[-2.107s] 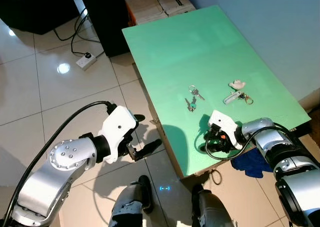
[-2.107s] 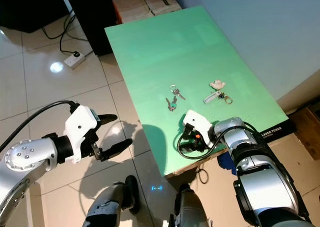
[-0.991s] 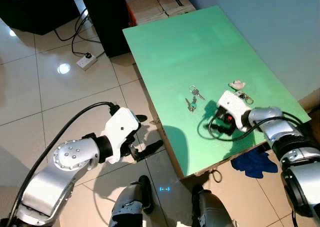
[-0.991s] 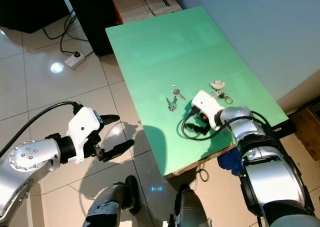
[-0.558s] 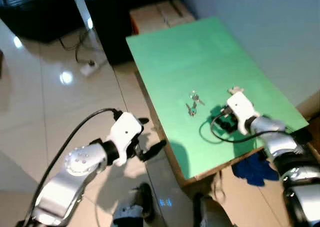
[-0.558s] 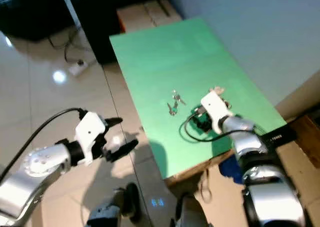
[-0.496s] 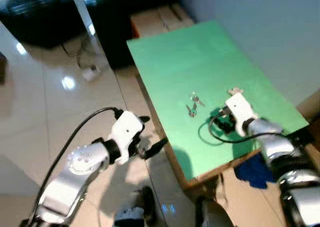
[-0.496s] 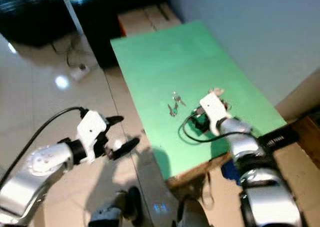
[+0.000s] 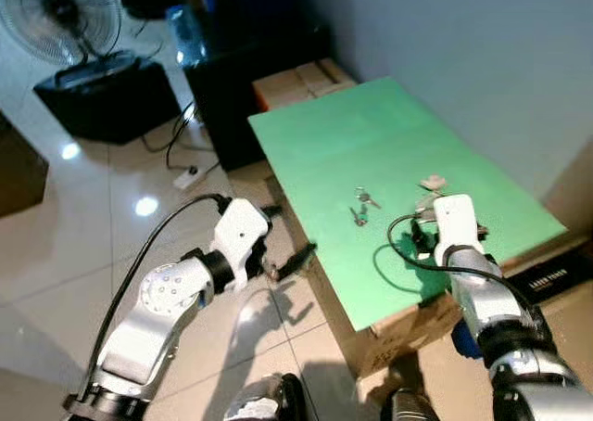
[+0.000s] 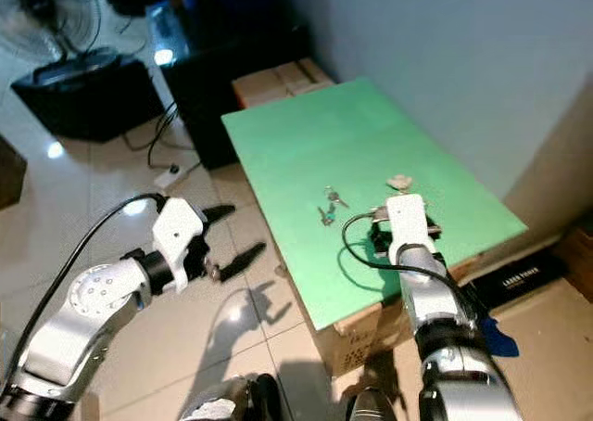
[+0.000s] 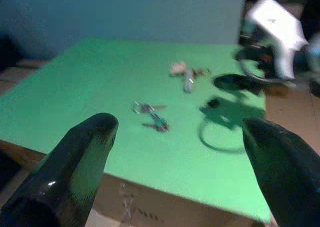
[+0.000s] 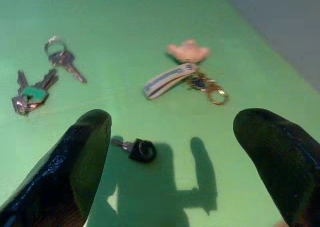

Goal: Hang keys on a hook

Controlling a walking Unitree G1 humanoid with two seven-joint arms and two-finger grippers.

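Black fingers of my right gripper [image 12: 175,162] hang spread wide above the green table [image 9: 389,133], empty. Under them lies a small black-headed key [image 12: 137,149]. Beyond it rests the lanyard keychain with a pink charm [image 12: 182,72], and off to one side a green-tagged key bunch [image 12: 31,93] beside a plain silver key on a ring [image 12: 62,59]. My left gripper [image 9: 283,245], fingers also apart, hovers over the tiled floor [image 9: 83,245] off the table's edge.

Silver arms [image 9: 153,305], black fingers [image 11: 75,162]
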